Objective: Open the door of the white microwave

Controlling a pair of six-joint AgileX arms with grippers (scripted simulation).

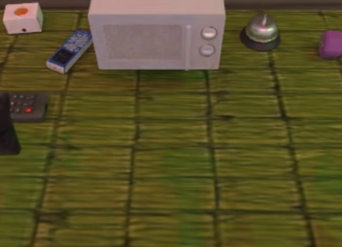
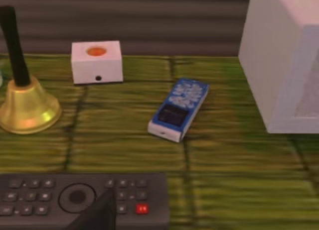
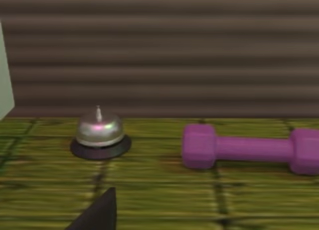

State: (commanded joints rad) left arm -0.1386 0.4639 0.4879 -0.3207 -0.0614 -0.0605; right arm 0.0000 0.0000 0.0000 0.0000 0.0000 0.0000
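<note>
The white microwave (image 1: 155, 6) stands at the back middle of the green mat; its side also shows in the left wrist view (image 2: 269, 56). Its door (image 1: 141, 42), with the grey speckled window, lies flush and closed, and two grey knobs (image 1: 208, 41) sit on the strip to its right. My left gripper (image 1: 7, 130) is a dark shape at the table's left edge, far from the door. One of its fingertips (image 2: 102, 215) hangs over a remote, with nothing against it. My right gripper is outside the top view; one fingertip (image 3: 102, 212) shows above bare mat, holding nothing.
Left of the microwave lie a blue phone (image 1: 69, 50) and a small white box (image 1: 22, 17) with an orange dot. A dark remote (image 1: 28, 105) and a golden hand bell (image 2: 27, 108) sit at the left. A silver service bell (image 1: 261, 30) and a purple dumbbell (image 3: 249, 149) sit to the right.
</note>
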